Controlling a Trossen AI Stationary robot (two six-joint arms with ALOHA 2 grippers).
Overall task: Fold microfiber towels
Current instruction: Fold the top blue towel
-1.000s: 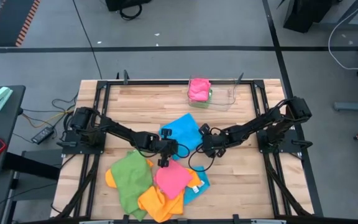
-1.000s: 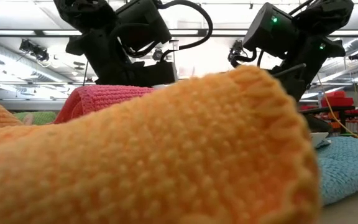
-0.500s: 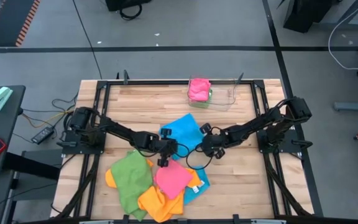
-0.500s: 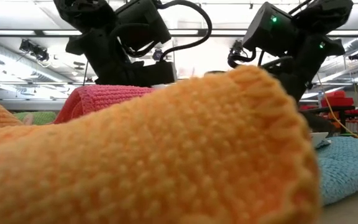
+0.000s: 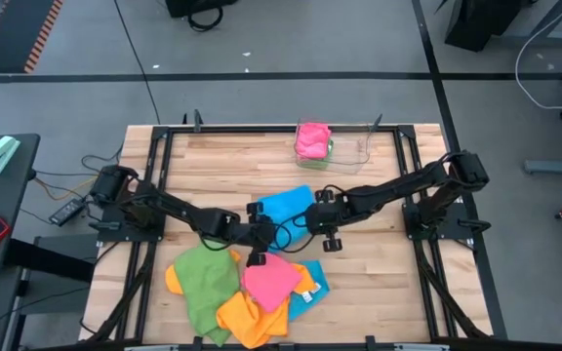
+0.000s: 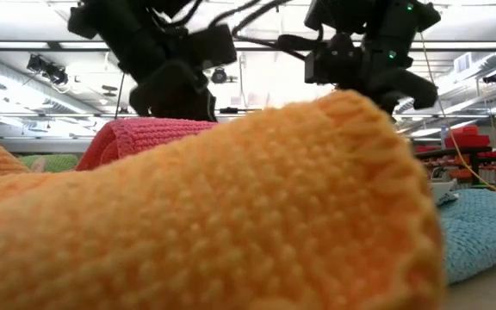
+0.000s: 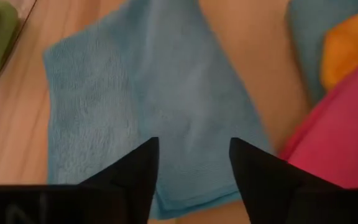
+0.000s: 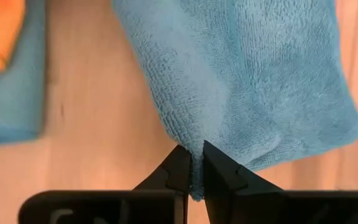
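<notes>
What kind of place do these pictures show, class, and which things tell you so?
Probably a robotics lab or workshop. Two arms are bolted to a wooden table on a black frame, cables trail over a grey floor, and strip lights hang from an open ceiling in the low view. Bright towels lie ready for practice.

Left gripper (image 7: 193, 165), fingers apart, hangs over the blue towel (image 7: 148, 106); pink towel (image 7: 344, 130) beside it.

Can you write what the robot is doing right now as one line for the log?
step: folding blue towel | right tool: shut on towel's edge | left tool: open above towel | pile: waiting
</notes>
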